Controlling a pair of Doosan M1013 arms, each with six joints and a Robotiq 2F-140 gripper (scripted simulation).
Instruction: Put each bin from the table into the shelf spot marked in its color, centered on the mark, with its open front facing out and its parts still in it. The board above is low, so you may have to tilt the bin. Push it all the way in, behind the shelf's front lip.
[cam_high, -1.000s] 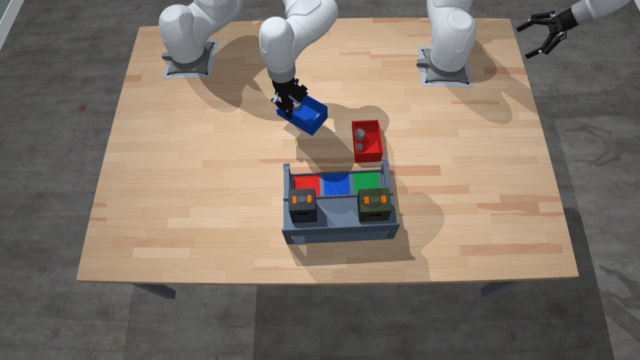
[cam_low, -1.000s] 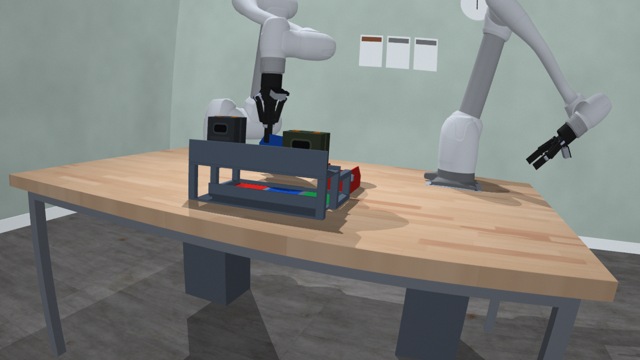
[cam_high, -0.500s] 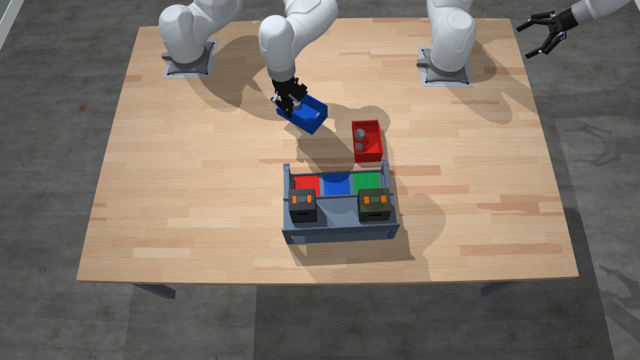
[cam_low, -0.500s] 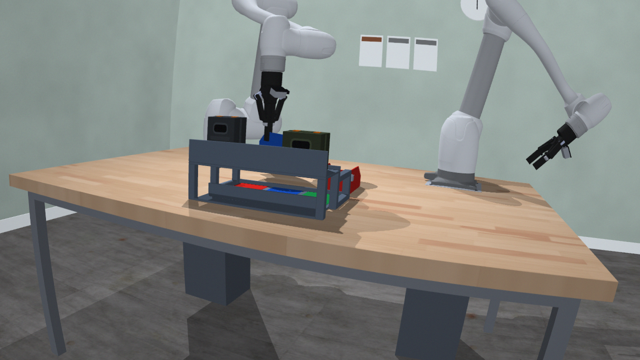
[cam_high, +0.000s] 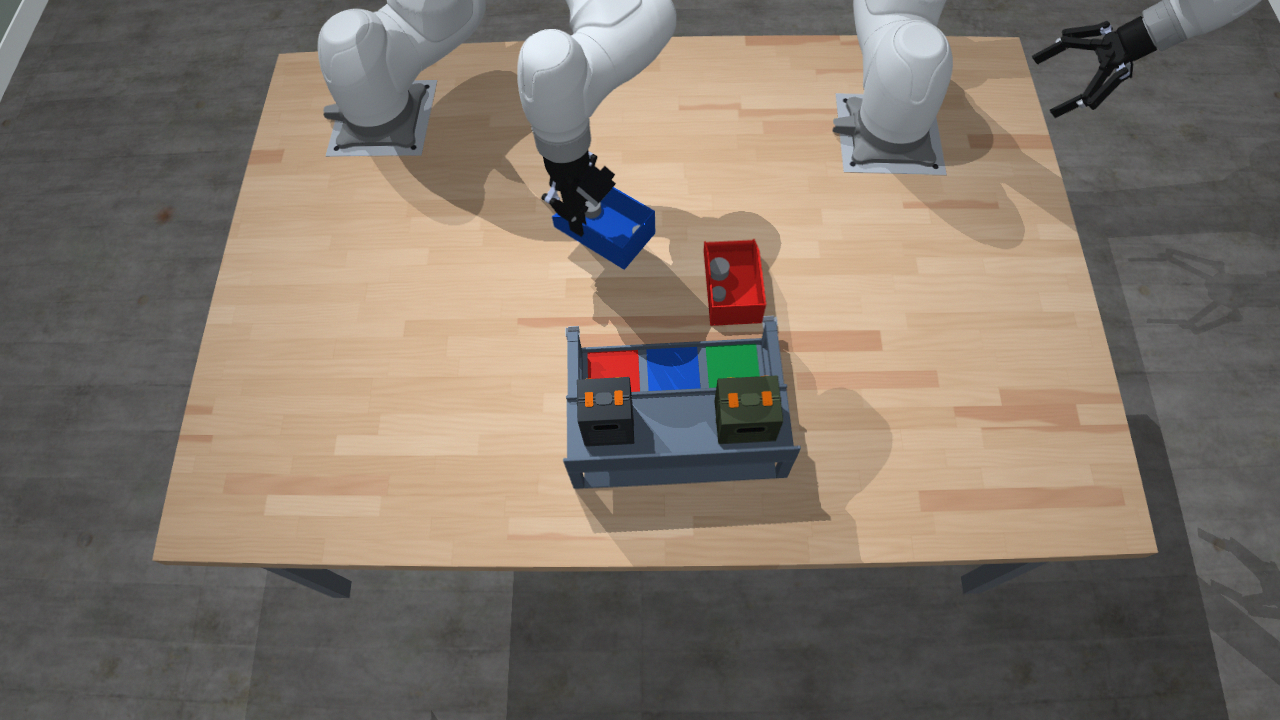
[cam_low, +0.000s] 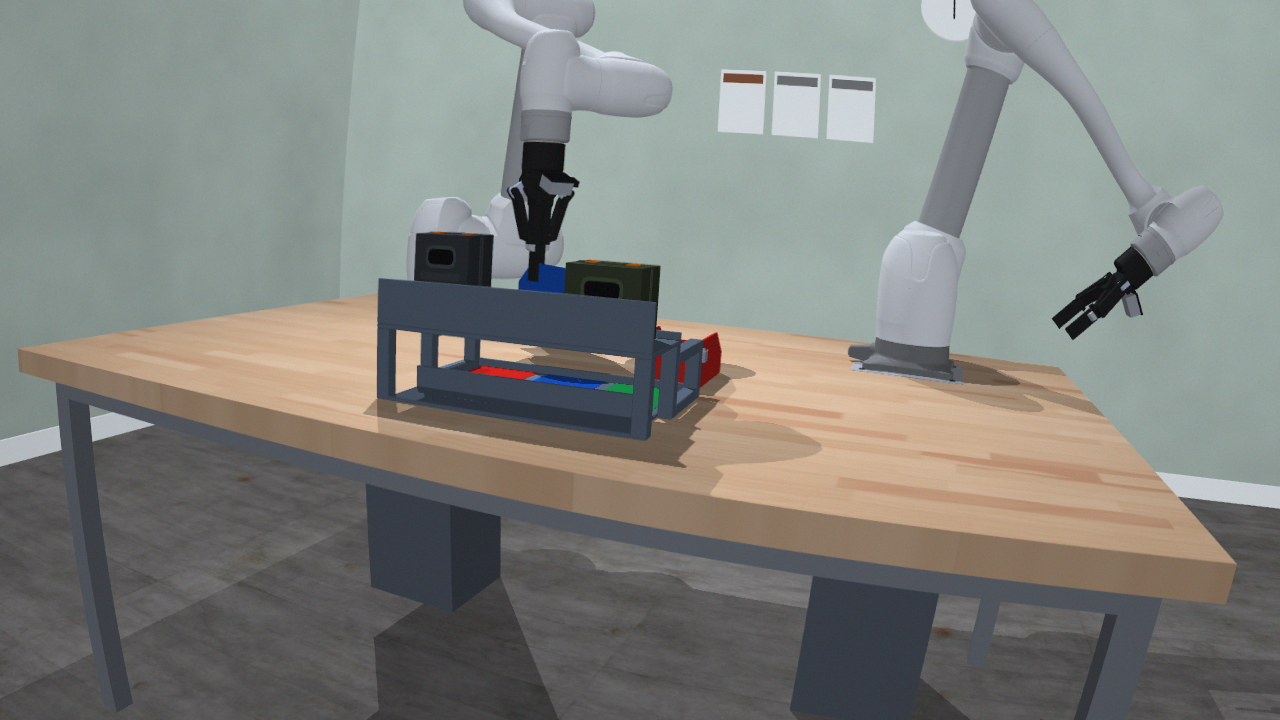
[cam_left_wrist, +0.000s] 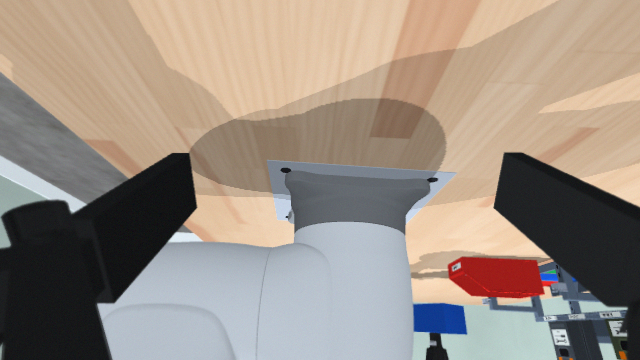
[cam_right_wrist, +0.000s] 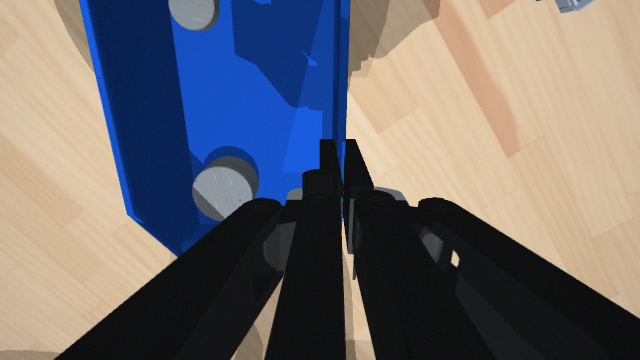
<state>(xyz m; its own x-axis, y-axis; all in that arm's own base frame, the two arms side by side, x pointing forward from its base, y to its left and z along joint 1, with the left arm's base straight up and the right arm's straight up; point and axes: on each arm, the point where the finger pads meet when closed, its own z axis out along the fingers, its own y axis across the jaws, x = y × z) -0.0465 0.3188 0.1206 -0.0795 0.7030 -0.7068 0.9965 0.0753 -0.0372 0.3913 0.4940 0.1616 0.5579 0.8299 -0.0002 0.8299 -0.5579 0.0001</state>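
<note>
- My right gripper is closed narrow on a side wall of the blue bin, holding it above the table.
- Two grey parts lie in the blue bin.
- My left gripper is wide, with nothing between its fingers, well apart from both bins.
- The red bin stands on the table near the shelf, two grey parts inside.
- The blue mark is uncovered.

On the shelf's upper board I had a boxy dark-grey case with orange latches and a boxy olive-green case with orange latches, standing apart. Beyond, three white rectangular sheets hung beside one another on a pale green wall.
</note>
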